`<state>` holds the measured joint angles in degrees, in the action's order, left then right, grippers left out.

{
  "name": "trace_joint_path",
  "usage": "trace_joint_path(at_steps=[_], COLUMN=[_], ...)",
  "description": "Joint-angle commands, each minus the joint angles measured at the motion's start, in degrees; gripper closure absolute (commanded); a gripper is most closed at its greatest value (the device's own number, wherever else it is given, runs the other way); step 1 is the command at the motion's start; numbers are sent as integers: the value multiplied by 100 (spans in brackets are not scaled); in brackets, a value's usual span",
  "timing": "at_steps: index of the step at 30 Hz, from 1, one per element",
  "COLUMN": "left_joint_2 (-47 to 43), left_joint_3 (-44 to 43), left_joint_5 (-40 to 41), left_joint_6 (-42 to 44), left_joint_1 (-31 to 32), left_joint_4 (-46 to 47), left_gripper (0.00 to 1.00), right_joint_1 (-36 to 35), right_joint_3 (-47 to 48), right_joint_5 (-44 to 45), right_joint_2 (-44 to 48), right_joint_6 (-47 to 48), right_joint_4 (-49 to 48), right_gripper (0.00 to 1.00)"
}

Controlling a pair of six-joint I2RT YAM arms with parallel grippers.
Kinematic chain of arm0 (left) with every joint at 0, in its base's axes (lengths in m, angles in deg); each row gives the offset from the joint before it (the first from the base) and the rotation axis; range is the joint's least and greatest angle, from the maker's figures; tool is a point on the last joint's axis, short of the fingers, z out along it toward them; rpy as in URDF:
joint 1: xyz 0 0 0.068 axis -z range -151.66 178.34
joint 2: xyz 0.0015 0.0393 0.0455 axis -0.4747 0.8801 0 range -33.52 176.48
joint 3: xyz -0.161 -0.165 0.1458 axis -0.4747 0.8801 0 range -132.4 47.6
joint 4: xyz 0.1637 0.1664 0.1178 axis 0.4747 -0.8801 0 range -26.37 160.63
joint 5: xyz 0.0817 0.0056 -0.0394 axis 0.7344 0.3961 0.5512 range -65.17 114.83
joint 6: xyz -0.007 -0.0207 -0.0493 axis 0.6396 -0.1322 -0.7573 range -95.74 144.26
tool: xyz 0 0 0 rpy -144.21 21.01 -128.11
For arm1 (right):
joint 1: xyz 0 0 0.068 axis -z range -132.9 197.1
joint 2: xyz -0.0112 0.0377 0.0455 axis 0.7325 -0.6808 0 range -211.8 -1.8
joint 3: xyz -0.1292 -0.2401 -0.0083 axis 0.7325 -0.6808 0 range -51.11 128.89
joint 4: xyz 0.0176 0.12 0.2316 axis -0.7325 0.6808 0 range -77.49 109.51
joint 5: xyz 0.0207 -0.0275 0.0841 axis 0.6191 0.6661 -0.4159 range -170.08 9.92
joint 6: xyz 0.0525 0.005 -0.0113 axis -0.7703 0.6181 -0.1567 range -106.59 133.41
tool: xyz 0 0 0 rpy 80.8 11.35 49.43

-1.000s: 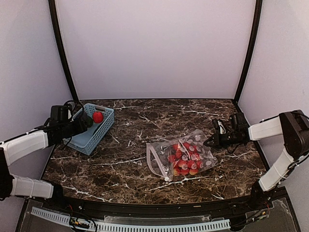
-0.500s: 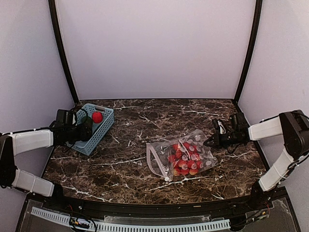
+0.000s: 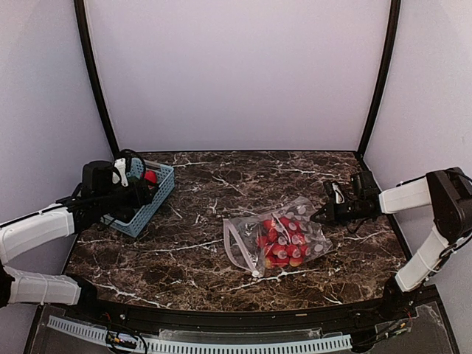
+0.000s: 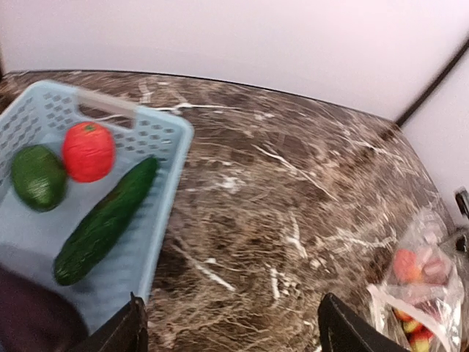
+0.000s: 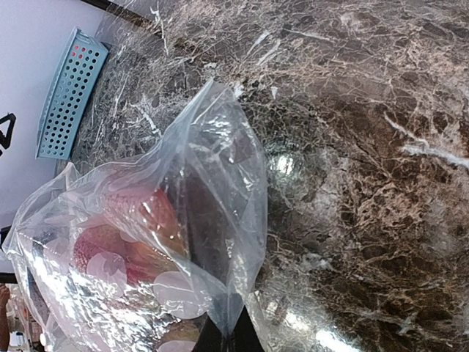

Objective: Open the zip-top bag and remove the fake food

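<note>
Left tool [image 4: 238,326]: jaws have spread wider over the last second and now stand well apart with nothing between them
Left arm: has shifted beside the blue basket [image 4: 165,139] and now sits higher, with the tool hanging over the basket's near end
Basket contents: red round piece [image 4: 88,150], green ball [image 4: 37,176] and cucumber [image 4: 106,220] lie loose inside; a dark eggplant [image 4: 29,319] shows at the near corner, partly cut off by the frame
Right tool [image 3: 322,215]: no change; jaws fully closed, and the wrist view shows the film of the bag's right corner running down into them, so it appears to hold that corner
Zip-top bag [image 3: 276,236]: same place as a second ago, flat on the worktop [image 3: 199,258] right of centre, well apart from the basket; pale zip strip on the side facing the left arm; how far the mouth gapes cannot be read
Fake food [image 3: 284,240]: a cluster of red pieces with a few orange ones remains inside the bag
Meaning: the widening of an empty left tool over the basket reads as a finished drop-off; four pieces are out and most are still bagged, so the task is judged well short of halfway
Next requirement: probably the left tool crosses back to the bag mouth while the right tool keeps the corner anchored
Risk: thin film may bunch over the pieces and block the reach
</note>
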<state>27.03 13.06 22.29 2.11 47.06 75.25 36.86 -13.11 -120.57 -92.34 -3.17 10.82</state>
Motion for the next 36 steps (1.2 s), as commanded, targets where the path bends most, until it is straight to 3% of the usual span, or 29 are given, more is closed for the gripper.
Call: trace_joint_path(at_steps=[1, 8, 14, 26, 36], left_joint_2=[214, 1180, 2359, 4698, 5615], left_joint_3=[384, 563, 540, -86, -865], left_joint_5=[-1161, -1763, -2081, -2484, -2424], left_joint_6=[451, 542, 427, -176, -73], left_joint_1=[795, 1920, 2695, 3147, 3343], left_joint_4=[868, 1929, 3054, 6234, 6921], left_gripper=[30, 51, 60, 63, 61], right_joint_1=[-97, -269, -405, -716, -1087], right_joint_3=[154, 147, 90, -120, -120], right_joint_5=[-41, 40, 68, 211, 515], right_joint_2=[-119, -147, -139, -139, -143], right_joint_6=[41, 25, -42, -127, -144], right_joint_4=[-111, -101, -145, -234, -201], right_gripper=[100, 100, 100, 100, 100])
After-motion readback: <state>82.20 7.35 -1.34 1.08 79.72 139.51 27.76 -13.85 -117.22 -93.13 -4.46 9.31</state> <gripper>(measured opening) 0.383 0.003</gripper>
